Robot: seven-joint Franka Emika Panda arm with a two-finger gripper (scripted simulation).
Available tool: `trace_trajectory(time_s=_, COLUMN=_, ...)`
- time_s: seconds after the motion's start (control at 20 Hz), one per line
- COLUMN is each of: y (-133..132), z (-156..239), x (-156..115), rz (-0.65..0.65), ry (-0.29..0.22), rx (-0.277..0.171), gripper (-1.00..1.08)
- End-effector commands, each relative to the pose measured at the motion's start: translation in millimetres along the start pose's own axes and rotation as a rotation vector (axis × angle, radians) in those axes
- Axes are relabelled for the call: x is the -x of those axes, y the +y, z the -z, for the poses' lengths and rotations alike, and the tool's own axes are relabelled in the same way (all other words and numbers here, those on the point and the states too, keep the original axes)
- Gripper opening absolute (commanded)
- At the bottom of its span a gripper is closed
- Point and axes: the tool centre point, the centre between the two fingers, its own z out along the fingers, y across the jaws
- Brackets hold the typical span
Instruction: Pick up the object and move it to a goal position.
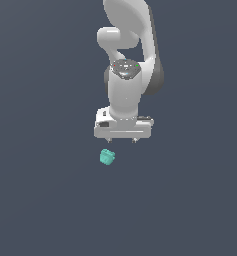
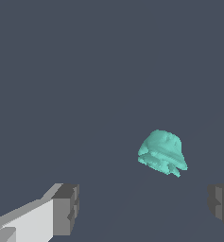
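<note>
One gripper (image 1: 122,140), white-bodied with dark grey finger pads (image 2: 66,209), mounted on a single white arm (image 1: 127,60); jaws spread wide with nothing between them, the two pads standing at opposite sides of the wrist view with a broad gap of bare floor in the middle. One object (image 1: 107,157), teal-green, small, blocky with an irregular notched surface, much narrower than the gripper; it rests on the plain dark floor (image 1: 40,200), apart from both fingers, touching neither. In the exterior view it lies just below the gripper and toward the exterior view's left, roughly under the finger on that side rather than under the midpoint. In the wrist view the object (image 2: 162,152) sits ahead of the finger line and nearer one pad than the other. No goal marker visible in either view. Step in hand, by judgement: alignment and descent before the grasp. To do it well, the gripper wants shifting sideways until the lump sits midway between the pads, then lowering straight down, jaws kept open until both pads flank it. Risk noted: descent without correction may land a finger on the lump or nudge it aside; its uneven faces may twist under closure.
</note>
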Motion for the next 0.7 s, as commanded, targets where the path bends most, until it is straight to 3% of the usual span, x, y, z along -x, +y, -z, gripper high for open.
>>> trace_trajectory(time_s=0.0, y=9, z=-12, x=0, rz=-0.058, ry=-0.009, rx=-0.002, gripper=1.0)
trace_trajectory(time_s=0.65, y=62, z=-79, x=3, rz=-0.392, ry=-0.052, rx=0.002, gripper=1.0)
